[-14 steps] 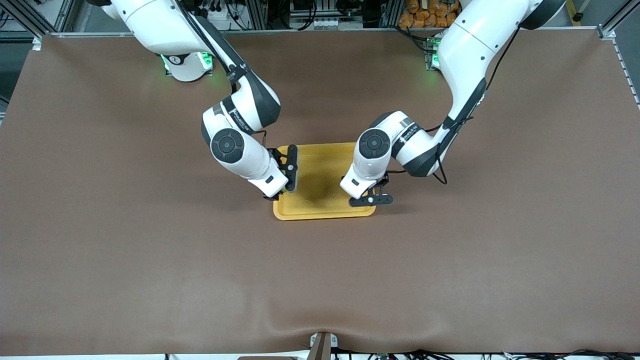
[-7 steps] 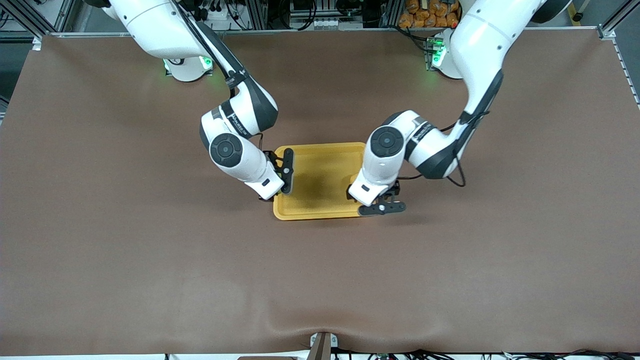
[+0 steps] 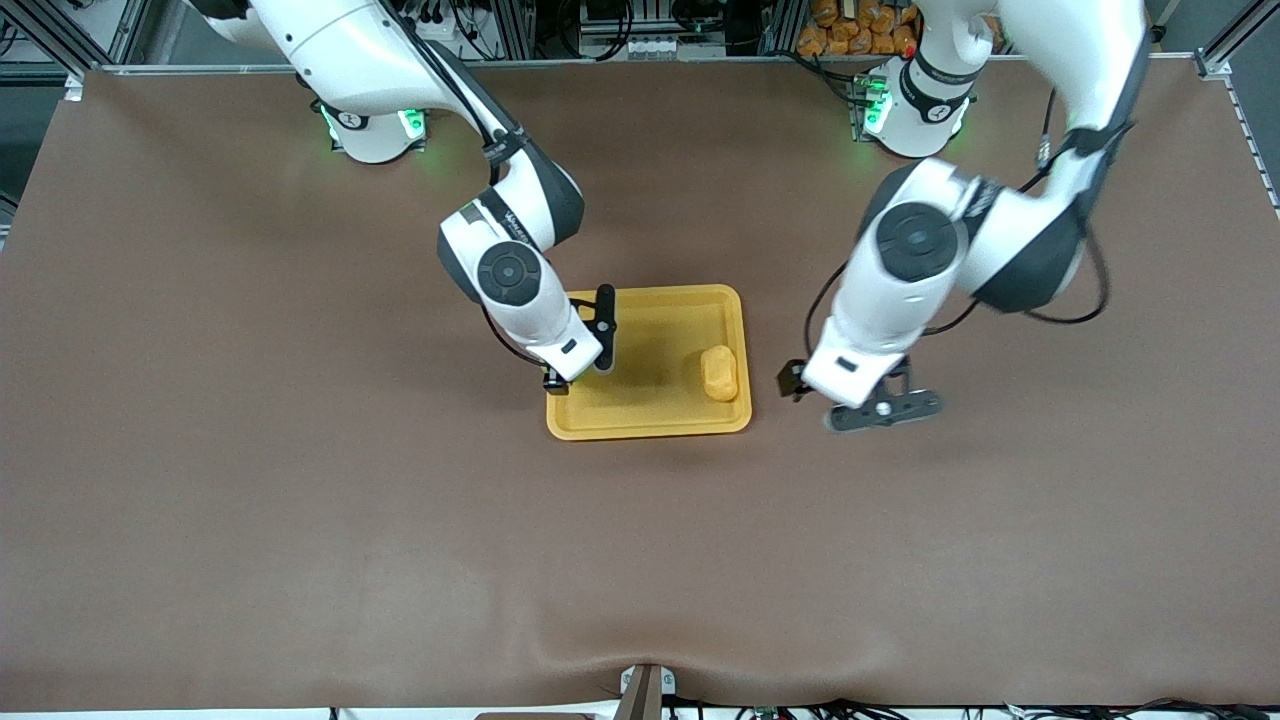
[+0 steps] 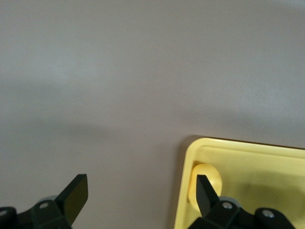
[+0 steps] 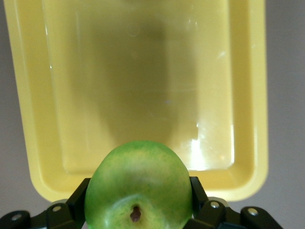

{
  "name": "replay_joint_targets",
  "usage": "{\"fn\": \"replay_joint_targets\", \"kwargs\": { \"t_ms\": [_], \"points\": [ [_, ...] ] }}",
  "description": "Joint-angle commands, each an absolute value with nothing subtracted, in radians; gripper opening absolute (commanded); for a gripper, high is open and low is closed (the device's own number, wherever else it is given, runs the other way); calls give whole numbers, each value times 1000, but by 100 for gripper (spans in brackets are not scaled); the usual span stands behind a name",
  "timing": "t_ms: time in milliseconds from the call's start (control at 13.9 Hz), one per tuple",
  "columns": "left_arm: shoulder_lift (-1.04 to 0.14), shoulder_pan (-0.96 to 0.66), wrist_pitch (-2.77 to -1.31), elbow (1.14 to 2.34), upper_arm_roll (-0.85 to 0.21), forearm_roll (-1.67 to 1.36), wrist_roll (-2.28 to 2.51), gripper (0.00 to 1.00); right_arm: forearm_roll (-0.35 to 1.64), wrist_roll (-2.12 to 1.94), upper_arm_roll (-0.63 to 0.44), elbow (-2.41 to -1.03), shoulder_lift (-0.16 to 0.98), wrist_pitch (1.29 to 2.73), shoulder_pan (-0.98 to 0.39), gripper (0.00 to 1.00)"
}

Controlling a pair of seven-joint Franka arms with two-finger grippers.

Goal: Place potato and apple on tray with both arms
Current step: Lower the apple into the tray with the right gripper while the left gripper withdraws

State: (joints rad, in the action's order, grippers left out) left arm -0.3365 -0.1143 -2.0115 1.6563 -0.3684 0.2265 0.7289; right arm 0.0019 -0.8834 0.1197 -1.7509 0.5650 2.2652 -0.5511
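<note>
The yellow-orange tray (image 3: 640, 425) lies mid-table. The potato (image 3: 718, 373) lies in it by the rim toward the left arm's end; it also shows in the left wrist view (image 4: 209, 175), inside the tray's corner (image 4: 185, 157). My left gripper (image 3: 848, 396) is open and empty over the bare table beside the tray (image 4: 140, 191). My right gripper (image 3: 578, 374) is over the tray's edge toward the right arm's end. In the right wrist view it (image 5: 138, 200) is shut on the yellow-green apple (image 5: 138, 183) above the tray's floor (image 5: 143, 81). The apple is hidden under the wrist in the front view.
The brown table cover (image 3: 400, 540) spreads on all sides of the tray. Metal framing, cables and an orange heap (image 3: 860, 25) lie past the table's edge by the arm bases.
My left gripper has let go of the potato, which now lies in the tray, and has swung off the tray toward the left arm's end. My right gripper has shifted slightly, keeping the apple.
</note>
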Motion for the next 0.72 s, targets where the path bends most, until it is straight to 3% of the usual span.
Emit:
{"fn": "replay_joint_targets", "kwargs": {
  "t_ms": [0,503,575,646],
  "points": [
    [-232,-58,-1898,1678,-380,198,669,100,-37,-807,118,-1747,592,2310,-586,0],
    [-101,99,-1735,1655,-377,95,477,100,-37,-807,118,-1744,644,2376,-586,0],
    [-98,129,-1691,1625,-376,80,432,100,-37,-807,118,-1744,646,2388,-586,7],
    [-97,158,-1634,1587,-373,74,398,100,-38,-807,118,-1744,647,2391,-586,59]
  ]
}}
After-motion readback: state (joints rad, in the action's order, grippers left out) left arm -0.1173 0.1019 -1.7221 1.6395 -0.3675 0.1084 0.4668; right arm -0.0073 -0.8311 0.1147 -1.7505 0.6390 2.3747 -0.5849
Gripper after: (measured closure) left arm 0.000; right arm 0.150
